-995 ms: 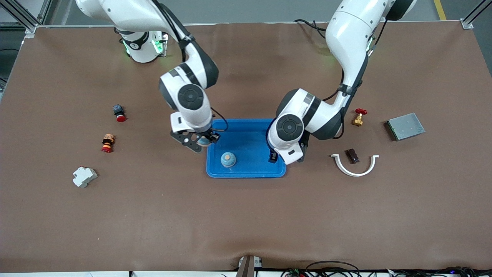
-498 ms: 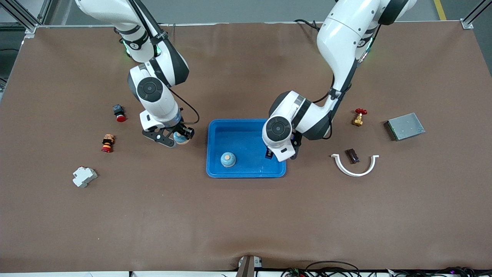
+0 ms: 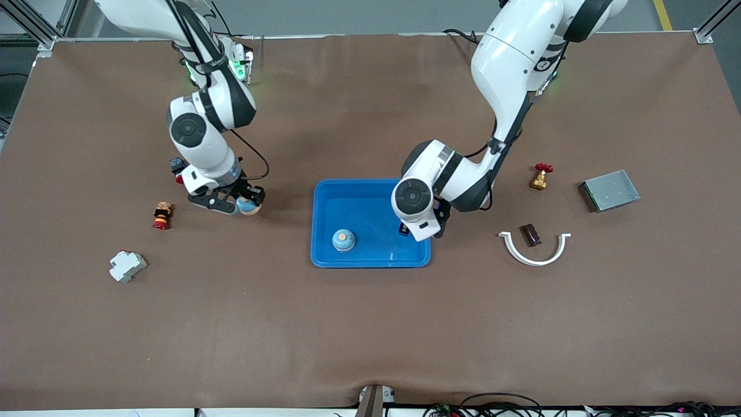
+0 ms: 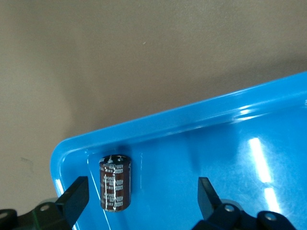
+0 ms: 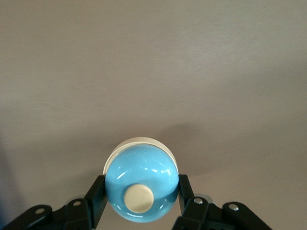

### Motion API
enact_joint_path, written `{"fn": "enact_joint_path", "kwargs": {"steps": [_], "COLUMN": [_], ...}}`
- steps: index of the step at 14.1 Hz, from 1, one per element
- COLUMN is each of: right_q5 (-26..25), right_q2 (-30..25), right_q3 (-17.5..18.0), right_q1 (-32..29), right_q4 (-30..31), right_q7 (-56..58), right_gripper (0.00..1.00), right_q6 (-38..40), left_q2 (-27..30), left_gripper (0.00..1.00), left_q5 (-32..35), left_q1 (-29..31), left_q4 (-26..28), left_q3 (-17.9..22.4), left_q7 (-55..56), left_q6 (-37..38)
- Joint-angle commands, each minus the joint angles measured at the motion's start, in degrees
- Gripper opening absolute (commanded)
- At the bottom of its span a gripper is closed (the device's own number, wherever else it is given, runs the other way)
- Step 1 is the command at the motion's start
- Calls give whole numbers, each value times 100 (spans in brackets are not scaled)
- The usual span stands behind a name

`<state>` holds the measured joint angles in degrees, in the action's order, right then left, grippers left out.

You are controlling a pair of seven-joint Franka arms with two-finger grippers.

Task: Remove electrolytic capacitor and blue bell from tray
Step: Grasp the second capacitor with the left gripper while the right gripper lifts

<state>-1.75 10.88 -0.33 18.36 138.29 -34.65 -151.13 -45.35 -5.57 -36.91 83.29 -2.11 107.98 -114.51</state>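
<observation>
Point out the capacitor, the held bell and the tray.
capacitor point(image 4: 115, 182): left wrist view, middle of its dark sleeve.
held bell point(image 5: 141, 184): right wrist view, blue dome above the button.
tray point(image 3: 370, 262): front view, rim nearest the camera.

The tray point(image 3: 370, 258) is bright blue, each bell point(image 5: 141, 184) is glossy light blue with a cream button and base, the capacitor point(image 4: 115, 182) is dark brown with white printed lettering, the table cover point(image 3: 370, 324) is plain brown, and the gripper fingers point(image 4: 74, 197) are black.
</observation>
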Motion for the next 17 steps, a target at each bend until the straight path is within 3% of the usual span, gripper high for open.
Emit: {"fn": "enact_joint_path", "kwargs": {"steps": [1, 8, 12, 14, 15, 17], "right_q5": [0, 0, 0, 8, 0, 8], "right_q2": [-262, -69, 458, 643, 713, 889], "right_q3": [94, 112, 112, 103, 103, 103], "right_q1": [-446, -1553, -1915, -1915, -1915, -1923], "right_q4": [356, 471, 120, -196, -337, -723], "right_q7": [659, 2452, 3060, 3087, 3087, 3087], "right_gripper": [0, 0, 0, 0, 0, 0], "right_q6": [-109, -109, -109, -22, 5, 232], "left_q2": [-26, -237, -237, -237, -237, -237], "left_gripper": [100, 100, 100, 47, 28, 5], "left_q5": [135, 249, 258, 258, 258, 258], "left_q1": [-123, -167, -194, -185, -176, -167], "left_q4": [73, 82, 64, 55, 47, 47], "left_q3": [61, 61, 61, 52, 52, 52], "left_q7": [145, 224, 224, 224, 224, 224], "left_q6": [-45, -220, -229, -229, -238, -238]}}
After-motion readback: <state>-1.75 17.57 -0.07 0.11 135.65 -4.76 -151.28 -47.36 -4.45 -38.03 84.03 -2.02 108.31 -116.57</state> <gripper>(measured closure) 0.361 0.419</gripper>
